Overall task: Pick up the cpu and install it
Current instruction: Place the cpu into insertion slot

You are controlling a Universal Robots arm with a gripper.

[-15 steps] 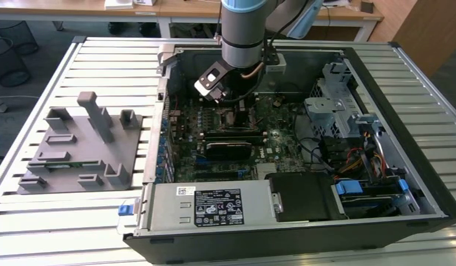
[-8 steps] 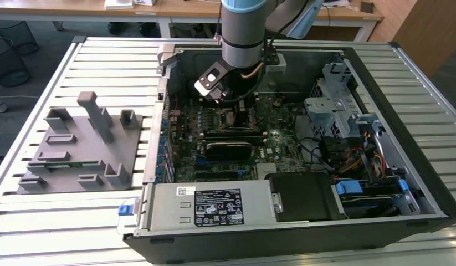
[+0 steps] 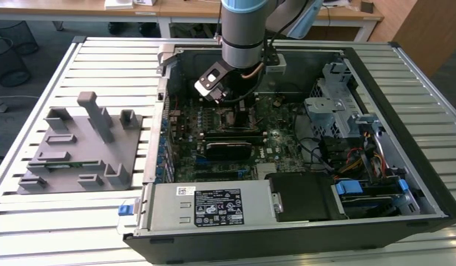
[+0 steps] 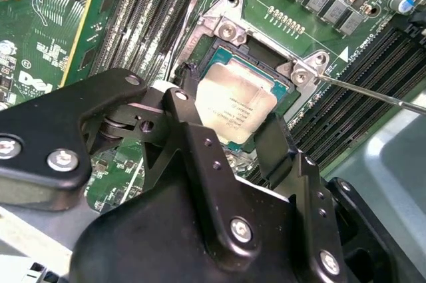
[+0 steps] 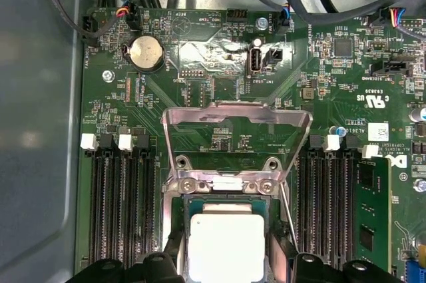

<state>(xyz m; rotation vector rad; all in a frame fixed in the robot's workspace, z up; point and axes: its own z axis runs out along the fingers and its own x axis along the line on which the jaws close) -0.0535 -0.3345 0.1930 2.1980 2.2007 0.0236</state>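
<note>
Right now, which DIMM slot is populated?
The one holding the green memory stick, outermost in the bank on the far side of the cpu from the coin cell. The other slots are empty.

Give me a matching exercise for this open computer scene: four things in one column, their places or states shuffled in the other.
1. silver-grey square cpu
2. hinged silver metal socket frame
3. round silver coin battery
4. grey plastic fixture tray

A. on the slatted table, at the exterior view's left of the black case
B. between the open fingers of the black gripper
C. swung open
D. flat on the green motherboard

Pairs: 1-B, 2-C, 3-D, 4-A
</note>
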